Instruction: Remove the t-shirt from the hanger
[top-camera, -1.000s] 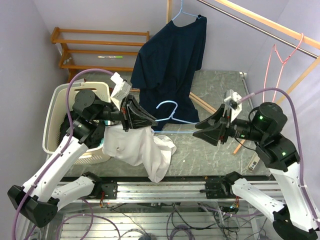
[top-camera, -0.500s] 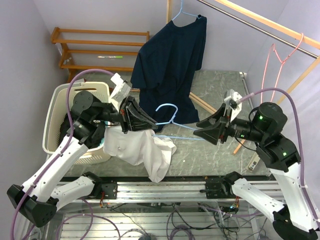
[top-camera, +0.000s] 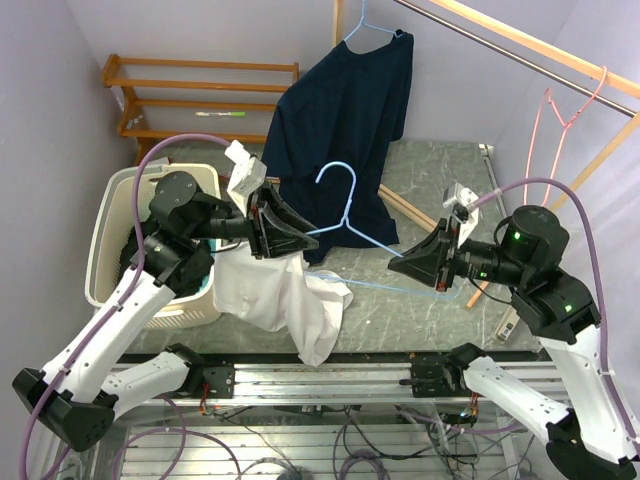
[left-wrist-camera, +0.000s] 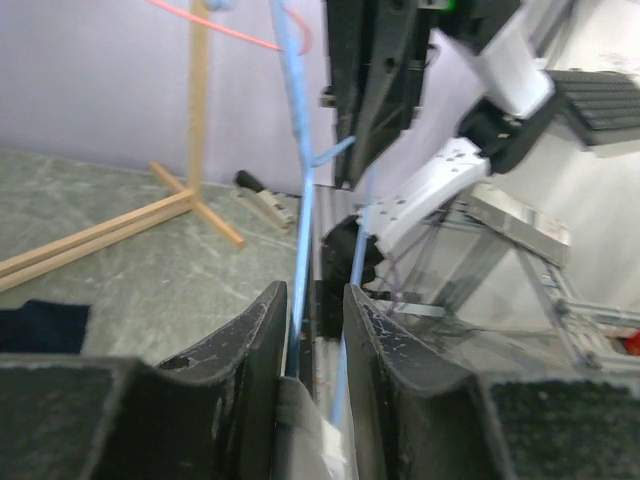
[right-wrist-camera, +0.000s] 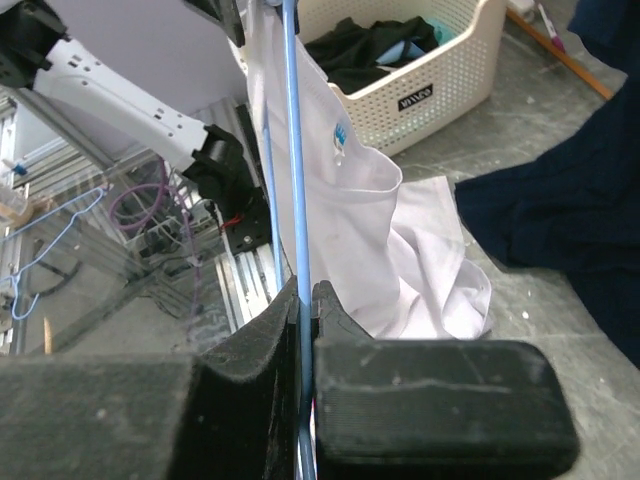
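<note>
**T-shirt mostly off the hanger; last end not yet freed**

The right gripper (top-camera: 396, 262) is clamped tight on one bare arm of the blue hanger (top-camera: 349, 205), whose hook rises between the two grippers. The left gripper (top-camera: 300, 238), jaws partly open and opening, no longer pinches the white t-shirt (top-camera: 272, 298) together with the hanger's other wire end. Most of the cloth droops below and just beside this gripper. What appears to remain is drawing that wire end out of the fabric.

Crumpled white t-shirt (top-camera: 280, 295) hanging limp, light blue hanger (top-camera: 350, 218) tilted, hook up, one end at its top
</note>
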